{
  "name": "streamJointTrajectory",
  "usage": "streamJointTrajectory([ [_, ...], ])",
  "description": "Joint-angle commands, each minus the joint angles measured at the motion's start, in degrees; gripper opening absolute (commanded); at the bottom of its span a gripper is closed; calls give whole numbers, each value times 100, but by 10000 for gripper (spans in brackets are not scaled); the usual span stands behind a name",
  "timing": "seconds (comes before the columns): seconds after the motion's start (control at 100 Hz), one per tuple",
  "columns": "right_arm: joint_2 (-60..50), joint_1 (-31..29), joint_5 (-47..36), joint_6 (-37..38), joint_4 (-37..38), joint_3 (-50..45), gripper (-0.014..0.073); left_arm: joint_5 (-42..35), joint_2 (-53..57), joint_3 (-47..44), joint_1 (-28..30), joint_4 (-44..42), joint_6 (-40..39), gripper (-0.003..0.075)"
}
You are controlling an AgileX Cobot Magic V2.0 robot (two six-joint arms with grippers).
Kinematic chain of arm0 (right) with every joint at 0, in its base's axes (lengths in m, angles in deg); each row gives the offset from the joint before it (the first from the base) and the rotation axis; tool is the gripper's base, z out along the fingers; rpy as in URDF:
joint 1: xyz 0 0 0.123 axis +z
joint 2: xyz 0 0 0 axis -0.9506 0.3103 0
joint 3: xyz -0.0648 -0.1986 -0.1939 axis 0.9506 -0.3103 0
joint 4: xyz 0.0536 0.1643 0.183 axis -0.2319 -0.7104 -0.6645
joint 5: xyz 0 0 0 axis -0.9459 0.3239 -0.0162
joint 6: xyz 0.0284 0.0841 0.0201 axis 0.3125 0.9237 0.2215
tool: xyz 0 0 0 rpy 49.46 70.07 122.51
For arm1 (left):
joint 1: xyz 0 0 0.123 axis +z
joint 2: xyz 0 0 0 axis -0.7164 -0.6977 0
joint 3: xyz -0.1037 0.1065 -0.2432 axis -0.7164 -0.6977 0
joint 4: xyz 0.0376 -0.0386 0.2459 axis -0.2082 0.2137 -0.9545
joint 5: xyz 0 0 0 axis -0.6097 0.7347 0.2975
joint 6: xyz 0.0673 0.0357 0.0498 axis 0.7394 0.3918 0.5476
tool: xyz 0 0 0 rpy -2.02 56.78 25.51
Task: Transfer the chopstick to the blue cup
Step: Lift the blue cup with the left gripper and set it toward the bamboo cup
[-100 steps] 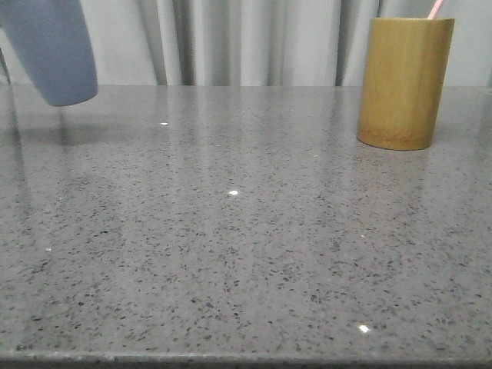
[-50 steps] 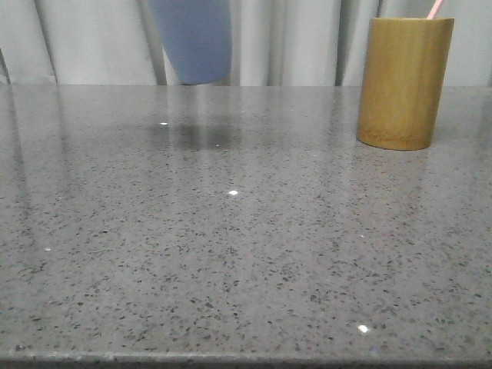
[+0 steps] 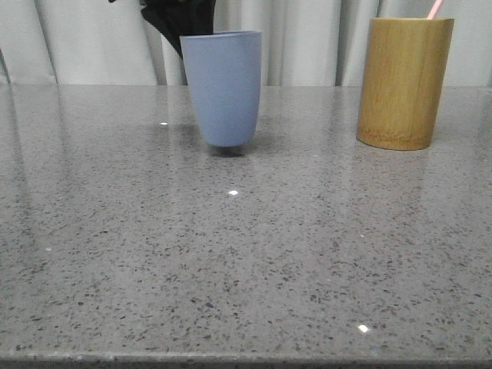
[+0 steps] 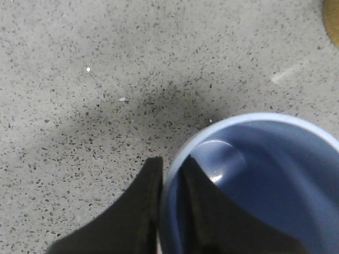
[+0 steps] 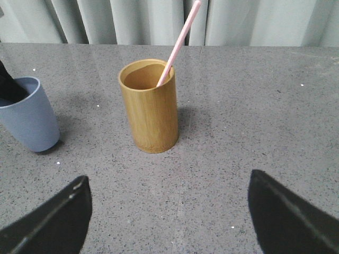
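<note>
In the front view we see the blue cup (image 3: 224, 86) held upright over the grey speckled table (image 3: 246, 254), its base at or just above the surface with a dark shadow right under it; we cannot tell whether it touches. The left pincer (image 4: 168, 182) grips the cup by its rim: in the left wrist view one black finger (image 4: 135, 211) lies outside the wall and the other sits inside, with the pale blue rim pinched between them, so the fingers are nearly together, parted only by the thickness of the wall. In the front view the black pincer body shows behind and above the cup at about 11 o'clock from its rim. The cup's inside looks bare, with a small glint near its bottom.

The chopstick (image 5: 179, 41) stands in the bamboo cup (image 5: 149, 106), leaning out over the rim toward 1 o'clock in the right wrist view. In the front view only its pink tip pokes above the bamboo cup, which stands at 3 o'clock from the blue cup, well apart from it.

The right pincer (image 5: 169, 211) is spread wide, its two dark fingers far apart, holding nothing and touching nothing, with the bamboo cup beyond the gap between them.
</note>
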Motion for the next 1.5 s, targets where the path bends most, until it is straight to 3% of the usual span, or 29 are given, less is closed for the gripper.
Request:
streamJointTrajectory([
  [0.0,103,-25,-443,-58,8,177,603,-185,259,202,-46,34,-30,-19],
  [0.63,103,-25,-443,-58,8,177,603,-102,126,202,-46,34,-30,-8],
  [0.75,103,-25,-443,-58,13,177,603,-45,126,202,-46,46,-30,87],
  [0.93,103,-25,-443,-58,13,177,603,67,136,202,-46,46,-30,385],
  [1.05,103,-25,-443,-58,13,177,603,248,136,387,-46,46,-54,522],
  [1.49,103,-25,-438,-58,14,177,603,341,597,1090,-46,169,-95,537],
])
